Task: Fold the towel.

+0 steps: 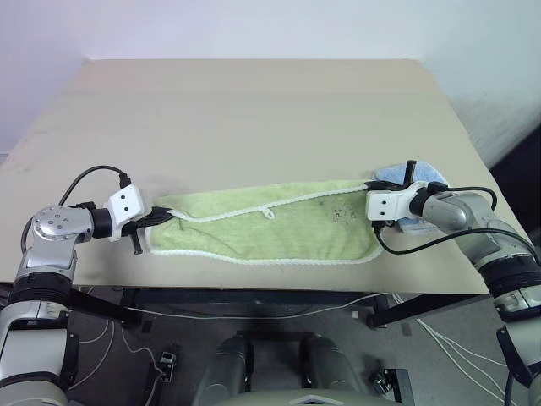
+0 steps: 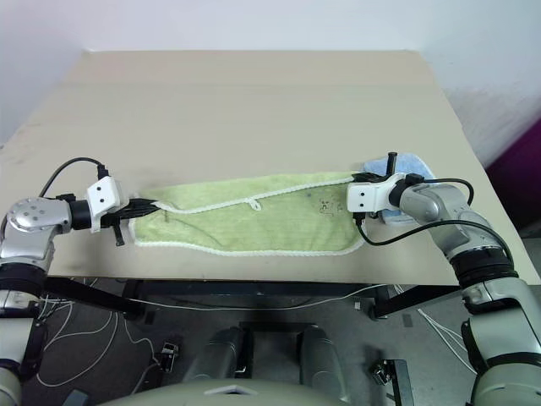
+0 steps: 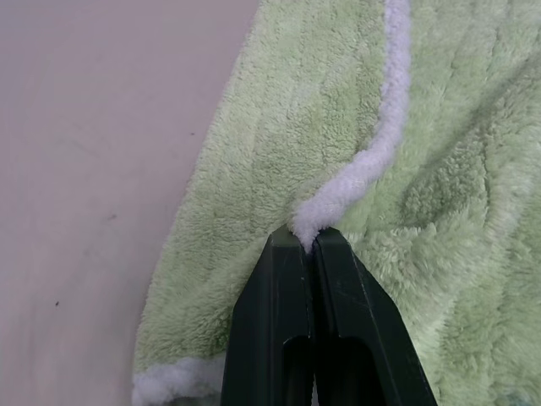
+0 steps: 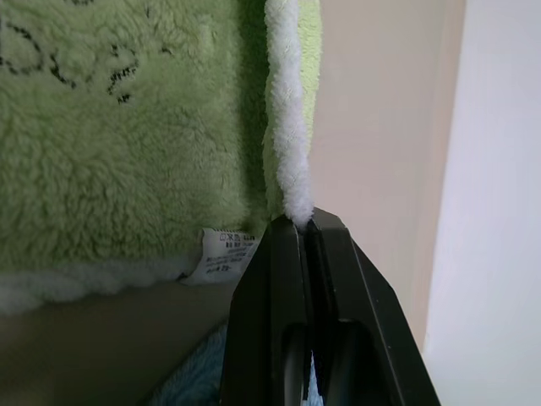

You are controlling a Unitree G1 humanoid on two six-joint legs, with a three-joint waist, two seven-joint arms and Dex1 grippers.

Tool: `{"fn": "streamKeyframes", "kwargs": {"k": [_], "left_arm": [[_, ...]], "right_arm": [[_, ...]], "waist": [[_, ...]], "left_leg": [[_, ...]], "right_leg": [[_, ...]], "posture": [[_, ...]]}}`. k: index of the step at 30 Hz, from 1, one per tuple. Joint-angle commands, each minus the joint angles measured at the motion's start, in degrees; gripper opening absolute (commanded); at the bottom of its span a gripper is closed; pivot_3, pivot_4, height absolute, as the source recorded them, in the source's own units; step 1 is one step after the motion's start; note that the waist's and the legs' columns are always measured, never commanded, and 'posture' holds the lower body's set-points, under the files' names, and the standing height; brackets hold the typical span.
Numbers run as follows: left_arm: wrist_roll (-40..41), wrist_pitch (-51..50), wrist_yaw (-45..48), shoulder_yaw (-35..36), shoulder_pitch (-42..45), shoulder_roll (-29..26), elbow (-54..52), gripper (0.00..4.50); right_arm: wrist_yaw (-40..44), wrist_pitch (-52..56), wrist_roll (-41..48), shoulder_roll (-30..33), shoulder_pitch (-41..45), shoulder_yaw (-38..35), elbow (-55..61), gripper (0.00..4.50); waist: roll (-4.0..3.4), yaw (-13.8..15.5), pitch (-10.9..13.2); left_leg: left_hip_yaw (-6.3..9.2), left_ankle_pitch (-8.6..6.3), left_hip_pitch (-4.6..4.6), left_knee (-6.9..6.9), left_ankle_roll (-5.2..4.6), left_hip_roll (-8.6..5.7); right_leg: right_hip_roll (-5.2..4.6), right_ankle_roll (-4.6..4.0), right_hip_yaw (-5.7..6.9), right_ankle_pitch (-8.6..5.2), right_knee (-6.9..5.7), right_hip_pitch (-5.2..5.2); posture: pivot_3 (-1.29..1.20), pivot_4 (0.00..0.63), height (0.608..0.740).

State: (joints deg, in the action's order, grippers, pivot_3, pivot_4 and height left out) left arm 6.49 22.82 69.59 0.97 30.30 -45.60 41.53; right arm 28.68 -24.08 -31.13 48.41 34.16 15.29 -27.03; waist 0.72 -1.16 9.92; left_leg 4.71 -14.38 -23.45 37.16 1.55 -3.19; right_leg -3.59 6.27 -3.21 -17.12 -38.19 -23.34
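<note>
**Towel pinched at both ends**

The towel (image 1: 270,227) is laid lengthwise, left to right, along the near edge of the table (image 1: 254,110), with one long edge doubled over so the white edging runs across its top face. A small white loop (image 1: 268,211) sits near the middle of that edging.

The left gripper (image 3: 309,241) is clenched on the white edging at the towel's left end; both fingers are pressed together with the trim caught at the tips. The right gripper (image 4: 306,224) is clamped on the edging at the right end, at the far corner. A white label (image 4: 224,255) is seen just beside it.

A blue towel (image 1: 406,179) lies at the right end, partly covered by the right gripper.
</note>
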Motion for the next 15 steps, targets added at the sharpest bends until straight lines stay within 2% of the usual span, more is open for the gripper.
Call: {"fn": "streamKeyframes", "kwargs": {"k": [1,7,10,15], "left_arm": [[2.46,-1.89,-2.94,3.18,3.7,0.47,0.55,0.0],[3.84,-4.31,-11.3,7.17,15.02,1.46,7.33,0.0],[3.37,-3.4,-13.25,7.87,20.86,1.78,11.44,0.0],[1.07,-0.55,-16.71,7.53,29.24,1.38,18.07,0.0]], "right_arm": [[-0.37,0.29,2.12,1.44,1.37,-3.25,2.91,0.01],[2.47,2.26,7.92,1.02,7.34,-6.67,3.12,0.01],[3.0,3.02,11.32,-0.49,12.78,-7.98,-1.22,0.01],[3.63,0.26,11.93,0.76,22.8,-8.19,-9.72,0.01]], "waist": [[0.0,0.17,0.0],[0.02,0.05,0.01],[0.02,-0.09,0.01],[0.02,-0.09,0.02]], "left_leg": [[0.0,0.0,0.0,0.0,0.0,0.0],[0.01,0.0,-0.02,0.04,0.0,-0.01],[0.0,0.0,-0.02,0.03,0.01,-0.01],[-0.01,0.01,-0.03,0.02,0.01,-0.02]], "right_leg": [[0.0,0.0,0.0,0.0,0.0,0.0],[0.0,0.0,0.01,0.0,-0.01,0.0],[0.01,0.0,0.01,0.0,0.0,0.0],[0.01,0.01,0.01,0.0,0.02,-0.03]], "posture": [[0.0,0.15,0.74],[0.0,0.15,0.74],[0.0,0.15,0.74],[0.0,0.15,0.74]]}}
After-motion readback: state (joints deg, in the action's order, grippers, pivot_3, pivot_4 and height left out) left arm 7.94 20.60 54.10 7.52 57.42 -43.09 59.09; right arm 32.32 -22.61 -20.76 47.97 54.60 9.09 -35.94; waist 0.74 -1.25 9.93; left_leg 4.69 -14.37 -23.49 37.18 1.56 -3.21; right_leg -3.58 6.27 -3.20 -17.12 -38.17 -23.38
